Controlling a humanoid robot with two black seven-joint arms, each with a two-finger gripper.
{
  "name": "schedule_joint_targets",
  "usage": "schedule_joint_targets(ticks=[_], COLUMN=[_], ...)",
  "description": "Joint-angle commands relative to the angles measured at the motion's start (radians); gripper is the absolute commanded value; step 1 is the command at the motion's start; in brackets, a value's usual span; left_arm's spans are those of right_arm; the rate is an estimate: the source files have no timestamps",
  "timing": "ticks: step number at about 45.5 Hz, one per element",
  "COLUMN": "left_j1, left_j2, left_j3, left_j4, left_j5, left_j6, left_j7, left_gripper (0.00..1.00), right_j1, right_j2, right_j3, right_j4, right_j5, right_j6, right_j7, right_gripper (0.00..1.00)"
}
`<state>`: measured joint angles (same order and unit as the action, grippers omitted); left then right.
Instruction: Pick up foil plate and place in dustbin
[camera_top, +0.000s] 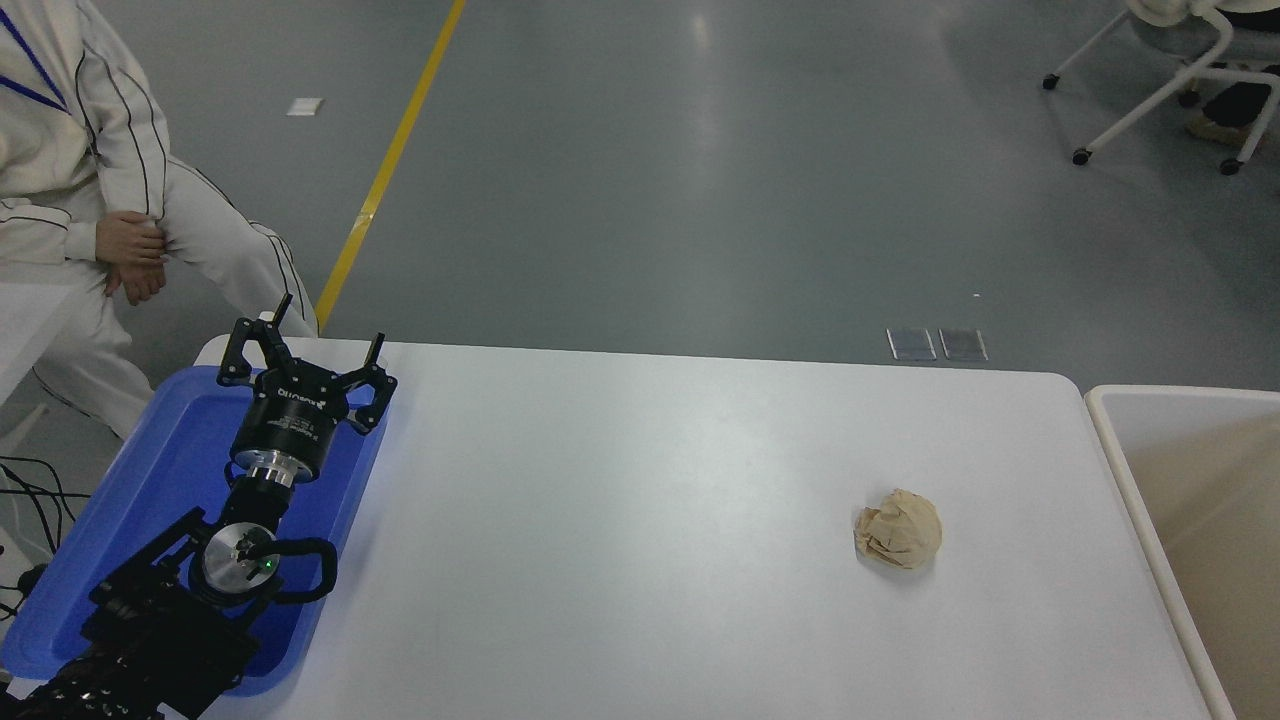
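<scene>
The white table (620, 480) carries a blue tray (150, 500) beneath the left claw (305, 345), and a crumpled paper ball (898, 529) far right of it.

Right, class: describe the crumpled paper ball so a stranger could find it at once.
Start at the white table and look toward its right side, near the dustbin. The paper ball sits alone there, tan and crumpled, the only loose thing on the bare tabletop.

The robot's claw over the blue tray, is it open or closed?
Open. The left gripper has its black fingers spread apart, holding nothing.
</scene>
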<state>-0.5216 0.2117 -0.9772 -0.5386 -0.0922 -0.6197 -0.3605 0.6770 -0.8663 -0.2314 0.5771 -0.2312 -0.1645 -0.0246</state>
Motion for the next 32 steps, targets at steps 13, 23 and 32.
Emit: schedule_joint_targets(ticks=[13,23,32], left_j1=[0.0,0.0,0.0], left_j2=[0.0,0.0,0.0], left_j3=[0.0,0.0,0.0], left_j4=[0.0,0.0,0.0], left_j5=[0.0,0.0,0.0], left_j6=[0.0,0.0,0.0], left_j7=[0.0,0.0,0.0], left_gripper=[1.0,1.0,1.0], right_j1=[0.515,0.765,0.97], right_j2=[-0.223,-0.149,0.081], right_j3=[-0.543,-0.79,-1.08], right_j4=[0.481,0.483,0.484], right_j5=[-0.077,-0.068,-0.06], right_j6=[0.219,0.468,0.651], right_j7=[0.002,0.002,0.002], right_gripper=[1.0,1.0,1.0])
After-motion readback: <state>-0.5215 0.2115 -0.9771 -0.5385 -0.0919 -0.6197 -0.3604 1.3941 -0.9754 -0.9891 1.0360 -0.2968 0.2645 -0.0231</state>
